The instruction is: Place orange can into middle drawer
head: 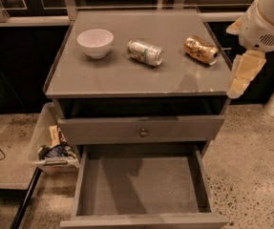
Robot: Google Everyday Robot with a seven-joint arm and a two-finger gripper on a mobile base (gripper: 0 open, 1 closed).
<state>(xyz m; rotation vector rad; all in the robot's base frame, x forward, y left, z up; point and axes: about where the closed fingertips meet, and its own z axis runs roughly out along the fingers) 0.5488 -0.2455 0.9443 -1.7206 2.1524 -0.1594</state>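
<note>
The orange can lies on its side at the right rear of the grey cabinet top. The middle drawer is pulled out at the bottom front, with a bare grey floor and nothing in it. My gripper, beige under the white arm, hangs at the cabinet's right edge. It is to the right of the orange can, a little nearer the front, and not touching it.
A silver-and-green can lies on its side mid-top, and a white bowl stands at the left. A closed drawer front with a round knob sits above the open drawer. A clear bin of clutter stands on the floor at the left.
</note>
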